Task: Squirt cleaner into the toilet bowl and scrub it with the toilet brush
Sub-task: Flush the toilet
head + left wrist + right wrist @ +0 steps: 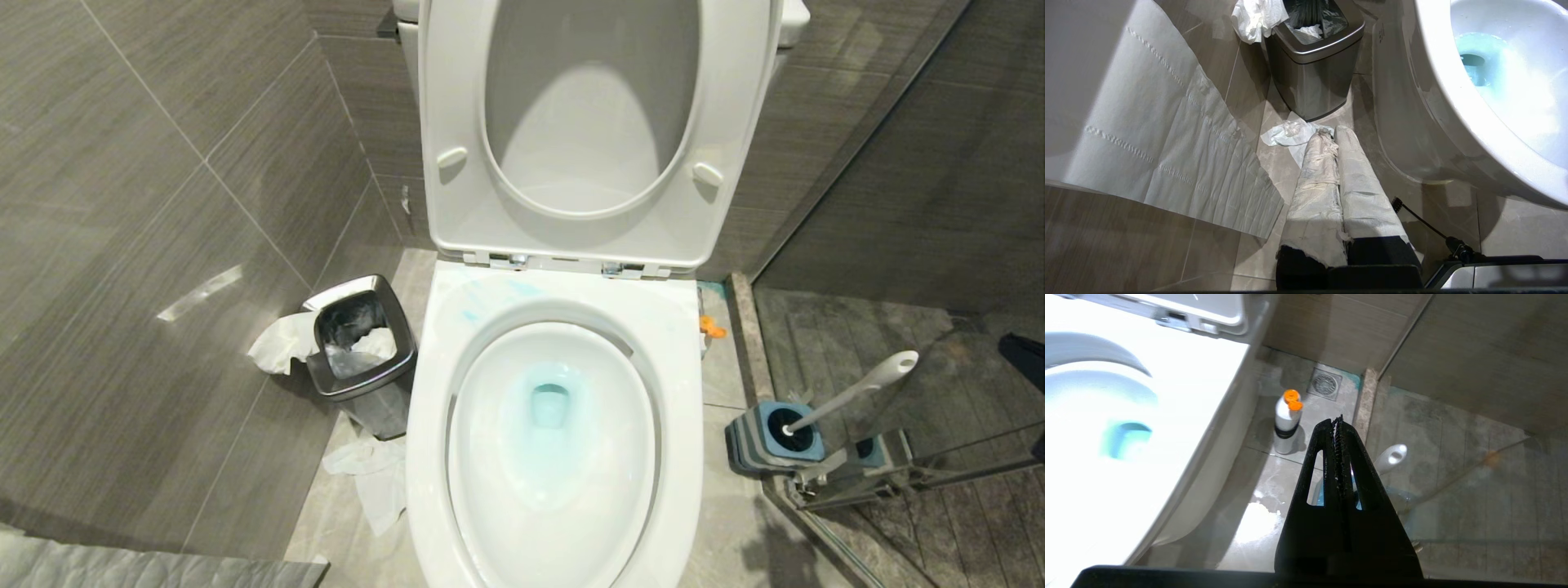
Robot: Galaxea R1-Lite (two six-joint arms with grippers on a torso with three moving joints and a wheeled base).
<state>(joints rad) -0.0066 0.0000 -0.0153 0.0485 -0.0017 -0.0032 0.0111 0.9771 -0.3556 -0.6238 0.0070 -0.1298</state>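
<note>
The bowl [555, 433] holds blue-tinted water, and blue streaks are seen on its rim, so the squirting is judged done. The brush [849, 392] stands in its holder [767, 437] on the floor, right of the bowl. The cleaner [1287, 422] stands on the floor between the bowl and the holder. The right end effector [1339, 428], closed and empty, is held in front of the holder. For a good grasp, it should be opened and closed high on the slanted handle. The left end effector [1333, 134], paper-wrapped, is closed, left of the bowl.
</note>
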